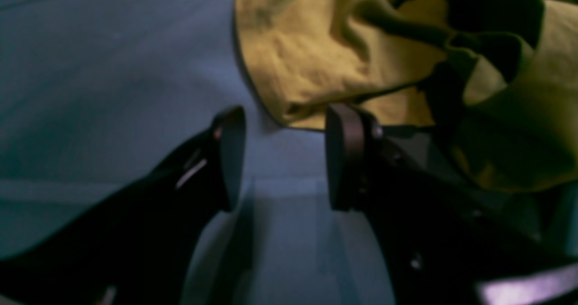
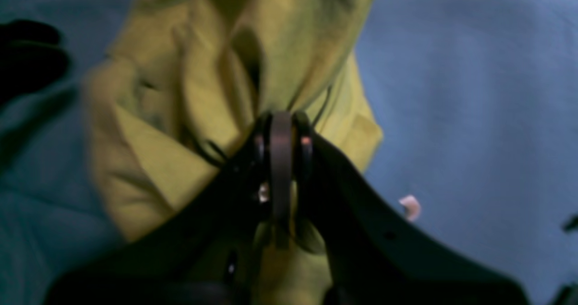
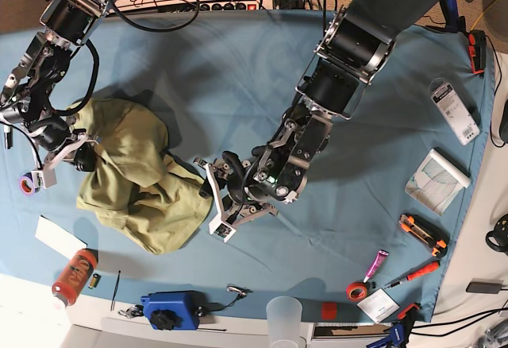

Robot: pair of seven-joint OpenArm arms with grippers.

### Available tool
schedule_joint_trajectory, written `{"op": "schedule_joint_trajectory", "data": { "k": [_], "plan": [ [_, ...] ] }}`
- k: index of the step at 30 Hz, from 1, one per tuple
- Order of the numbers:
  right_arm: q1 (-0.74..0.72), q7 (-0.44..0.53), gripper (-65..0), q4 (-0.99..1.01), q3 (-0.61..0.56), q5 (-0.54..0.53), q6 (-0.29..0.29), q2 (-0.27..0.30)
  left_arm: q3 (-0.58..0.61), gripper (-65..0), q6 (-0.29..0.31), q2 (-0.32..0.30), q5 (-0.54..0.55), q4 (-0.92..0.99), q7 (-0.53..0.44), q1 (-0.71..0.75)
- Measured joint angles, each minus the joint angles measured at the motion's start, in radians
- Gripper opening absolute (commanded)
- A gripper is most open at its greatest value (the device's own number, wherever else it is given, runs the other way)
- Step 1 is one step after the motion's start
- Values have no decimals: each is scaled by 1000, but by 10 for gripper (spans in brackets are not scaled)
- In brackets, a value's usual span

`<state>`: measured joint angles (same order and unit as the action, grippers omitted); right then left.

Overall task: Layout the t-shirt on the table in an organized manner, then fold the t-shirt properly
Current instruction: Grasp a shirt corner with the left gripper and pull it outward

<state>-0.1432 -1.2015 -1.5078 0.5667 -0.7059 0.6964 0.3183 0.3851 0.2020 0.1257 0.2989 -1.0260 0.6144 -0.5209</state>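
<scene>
The olive-green t-shirt (image 3: 135,181) lies crumpled on the left part of the blue-covered table (image 3: 238,70). My right gripper (image 3: 79,151) is at the shirt's left side and holds up a bunch of it. In the right wrist view its fingers (image 2: 282,120) are shut on a gathered fold of the t-shirt (image 2: 203,70). My left gripper (image 3: 208,195) sits low at the shirt's right edge. In the left wrist view the left gripper (image 1: 286,160) is open with only table (image 1: 113,93) between its fingers, and one fingertip (image 1: 343,129) is right at the hem of the t-shirt (image 1: 325,48).
Along the front edge are a red can (image 3: 73,275), a blue device (image 3: 167,308) and a clear cup (image 3: 286,316). A white paper (image 3: 59,237) and a tape roll (image 3: 30,182) lie at the left. Orange tools (image 3: 421,233) and packets (image 3: 436,177) lie at the right.
</scene>
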Motion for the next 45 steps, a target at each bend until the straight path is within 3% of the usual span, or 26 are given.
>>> {"op": "schedule_joint_trajectory", "data": {
  "k": [3,7,9,17,20,24,29,32,35,37,41,45],
  "plan": [
    [0,-60,-650,0,0,-97,0,0,0,-356,0,2,0,0,-4,1],
    [0,-215,-650,0,0,-273,0,1,0,-356,0,2,0,0,5,12],
    [2,-215,-650,-1,1,-316,0,1,0,-356,1,2,0,0,8,13],
    [3,-213,-650,-5,151,-260,0,6,0,-356,13,2,0,0,4,11],
    [23,-211,-650,-6,150,-263,0,6,0,-356,87,4,3,0,5,11],
    [59,-213,-650,-5,150,-259,0,0,1,-356,134,6,20,0,21,16],
    [58,-212,-650,-5,150,-222,0,0,0,-356,293,6,193,0,209,24],
    [59,-212,-650,-6,150,-218,0,0,2,-356,382,6,268,0,201,24],
    [58,-212,-650,-6,150,-219,0,0,1,-356,378,6,244,0,132,24],
    [59,-212,-650,-5,150,-241,0,0,4,-356,327,6,216,0,83,25],
    [61,-212,-650,-5,150,-332,0,0,15,-356,312,6,192,0,72,28],
    [61,-212,-650,-5,150,-347,0,0,52,-356,450,6,246,0,125,49]
  ]
}}
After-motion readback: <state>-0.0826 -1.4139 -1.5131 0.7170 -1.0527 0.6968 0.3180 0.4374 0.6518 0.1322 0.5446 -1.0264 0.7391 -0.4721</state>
